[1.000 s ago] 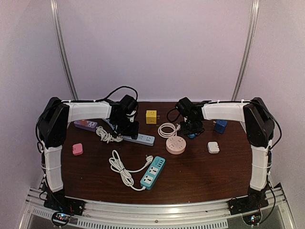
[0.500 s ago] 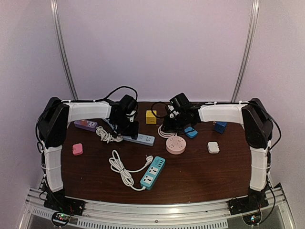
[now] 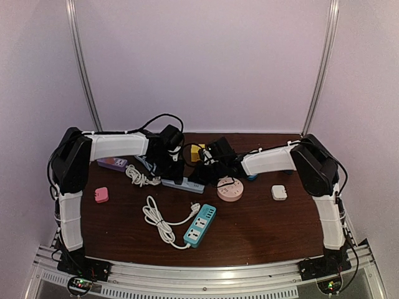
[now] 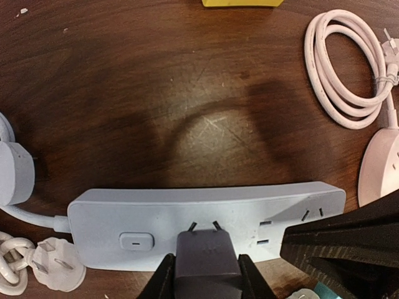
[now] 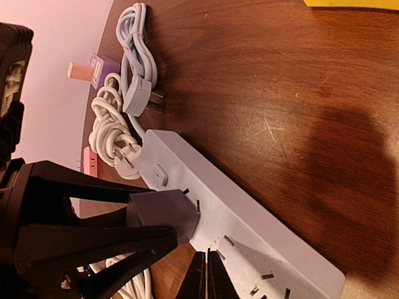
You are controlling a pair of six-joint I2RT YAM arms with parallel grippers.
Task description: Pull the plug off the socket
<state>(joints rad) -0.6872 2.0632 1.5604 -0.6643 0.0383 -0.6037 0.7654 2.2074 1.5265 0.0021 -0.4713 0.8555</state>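
A pale grey power strip [image 3: 189, 184] lies on the dark wooden table left of centre. It fills the left wrist view [image 4: 206, 208] and crosses the right wrist view [image 5: 249, 227]. A dark grey plug [image 4: 206, 258] stands at the strip's middle socket, two of the socket's slots showing beside it. The plug also shows in the right wrist view [image 5: 163, 215]. My left gripper [image 4: 204, 269] is shut on the plug from both sides, above the strip [image 3: 174, 170]. My right gripper [image 5: 206, 274] is shut and empty, its tips on the strip's top just right of the plug [image 3: 198, 176].
A pink round socket [image 3: 230, 189] with a coiled cord sits right of the strip, and a yellow cube [image 3: 197, 151] behind the strip. A teal power strip [image 3: 200, 227] with a white cord lies in front. A pink adapter [image 3: 101, 195], a purple strip [image 3: 111, 163] and a white adapter [image 3: 278, 192] lie around.
My right arm has swung left from the blue adapter, past the pink socket, to the grey strip beside the left gripper. The left gripper has stayed on the plug.
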